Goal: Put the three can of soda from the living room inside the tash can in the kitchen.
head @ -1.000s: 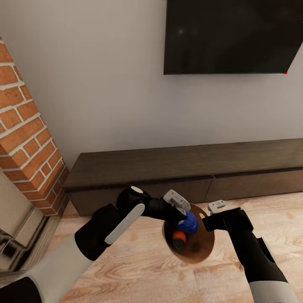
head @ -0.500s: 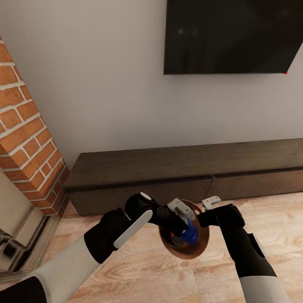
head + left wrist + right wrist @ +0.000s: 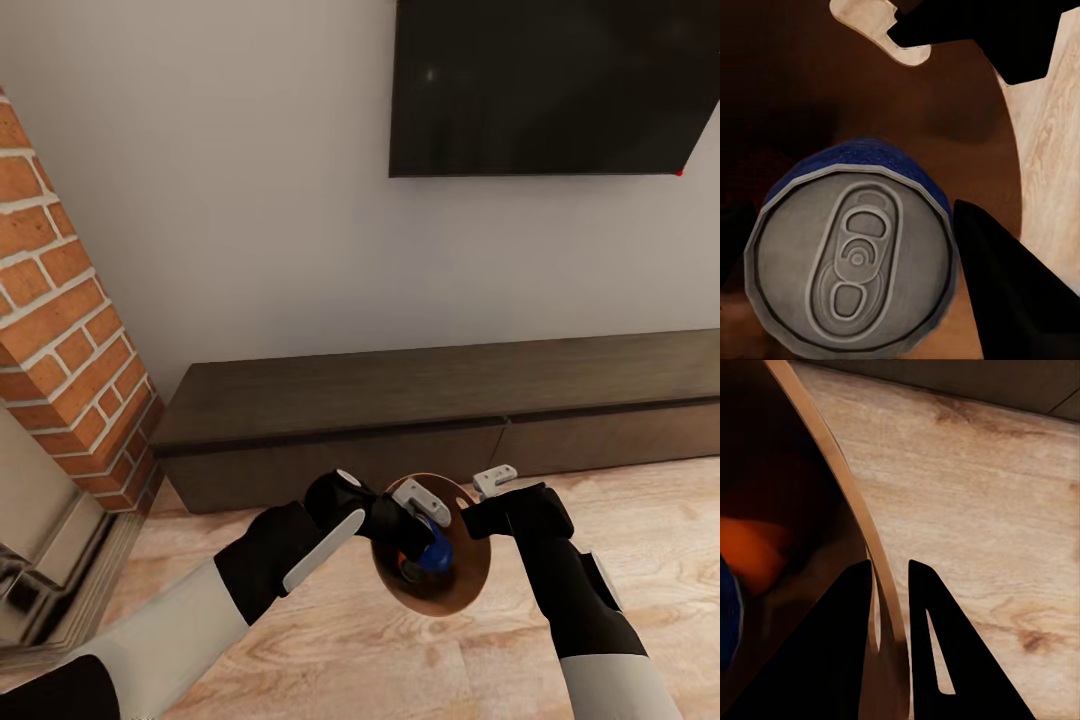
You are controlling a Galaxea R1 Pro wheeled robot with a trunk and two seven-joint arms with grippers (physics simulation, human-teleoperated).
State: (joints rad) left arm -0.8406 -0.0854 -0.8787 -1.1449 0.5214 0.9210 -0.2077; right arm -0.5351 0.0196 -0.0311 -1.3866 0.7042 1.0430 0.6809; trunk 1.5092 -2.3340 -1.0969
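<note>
Two cans showed inside the trash can (image 3: 455, 590): a dark blue can (image 3: 435, 555) with a grey pull-tab top, and an orange can (image 3: 750, 551) beneath it. The left gripper (image 3: 425, 520) reached into the bin, its fingers closed against the blue can. The right gripper (image 3: 478, 505) clamped the bin's rim, above the wooden floor (image 3: 650, 510).
</note>
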